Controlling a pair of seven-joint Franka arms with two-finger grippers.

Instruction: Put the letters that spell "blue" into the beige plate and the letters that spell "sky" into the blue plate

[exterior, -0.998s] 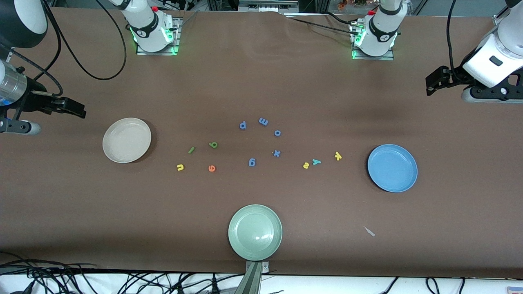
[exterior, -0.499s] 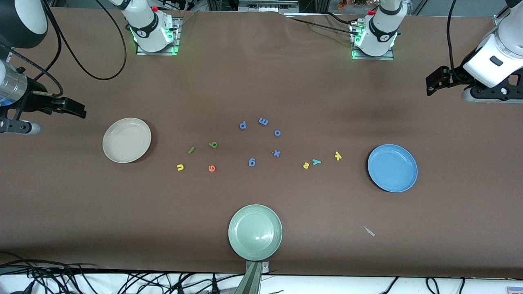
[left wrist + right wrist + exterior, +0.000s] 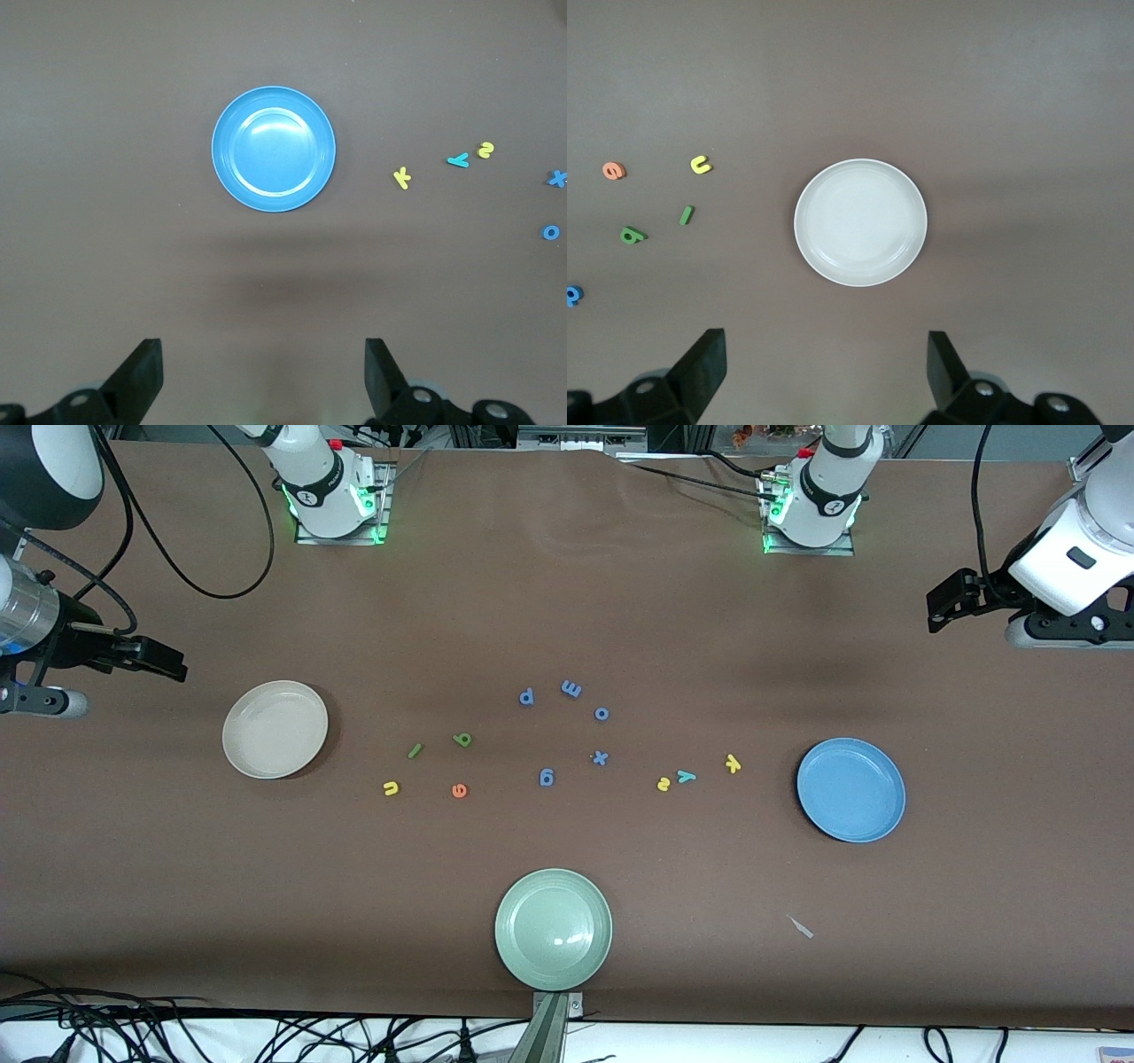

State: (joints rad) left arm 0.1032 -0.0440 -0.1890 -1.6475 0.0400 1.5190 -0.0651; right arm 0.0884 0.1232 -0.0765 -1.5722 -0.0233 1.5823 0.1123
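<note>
No readable brand or label; the only writing is the foam letters themselves. Brown matte table (image 3: 567, 602) with small flat foam letters scattered mid-table. Toward the right arm's end: light green b (image 3: 462, 740), dark green stick l (image 3: 415, 751), yellow u (image 3: 391, 787), orange e (image 3: 459, 790), all loose on the table beside the beige plate (image 3: 275, 729), none in it; u and e lie nearer the front camera than l and b. Beige plate is round, shallow, smooth, cream, nothing in it. Toward the left arm's end: yellow s (image 3: 663, 784) just beside teal y (image 3: 686, 777), yellow k (image 3: 733, 763) closer to the blue plate (image 3: 850, 789), all on the table. Blue plate is round, shallow, glossy light blue, holding nothing. Between the two groups sit all-blue letters p (image 3: 526, 696), m (image 3: 571, 688), o (image 3: 601, 713), x (image 3: 600, 757), g (image 3: 547, 777). Pale green plate (image 3: 554, 929), same round shape, sits nearest the front camera, at the table edge. Left gripper (image 3: 263, 376) hangs high over the table at the left arm's end, fingers spread wide, holding nothing, blue plate in its wrist view. Right gripper (image 3: 826, 372) hangs high at the right arm's end, fingers likewise spread, holding nothing, beige plate in its view.
</note>
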